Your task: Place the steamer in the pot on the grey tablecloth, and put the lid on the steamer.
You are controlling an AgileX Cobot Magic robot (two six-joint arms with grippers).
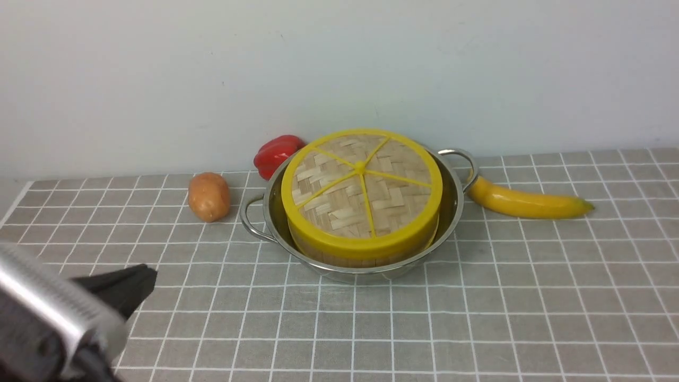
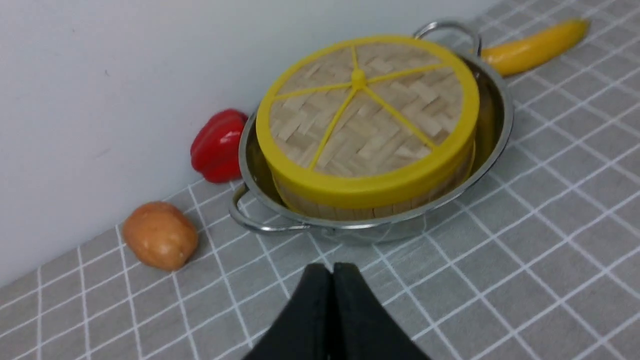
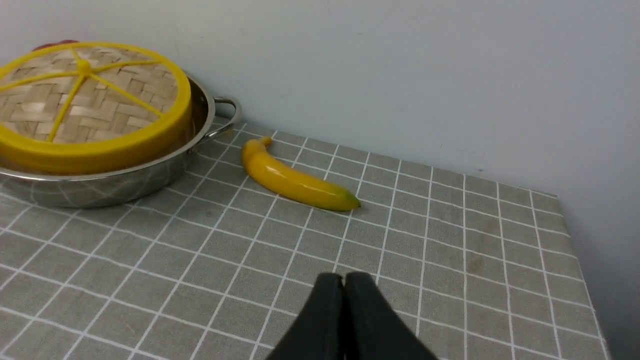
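Pot (image 1: 451, 212): on the grey tablecloth (image 1: 477, 318), near the back edge, handles pointing left and right.
Steamer (image 1: 360, 257): upright inside pot.
Lid (image 1: 360, 185): flat on steamer.
Left end effector (image 2: 331, 272): closed, empty.
Right end effector (image 3: 344, 282): closed, empty.

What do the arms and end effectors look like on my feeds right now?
Left end effector: two matte black, wedge-shaped fingers tapering to rounded tips. In the front view a ribbed, silvery metal bar crosses the black left arm. Right end effector: the same matte black tapered fingers. No cables or markings show. The right arm itself is out of view.
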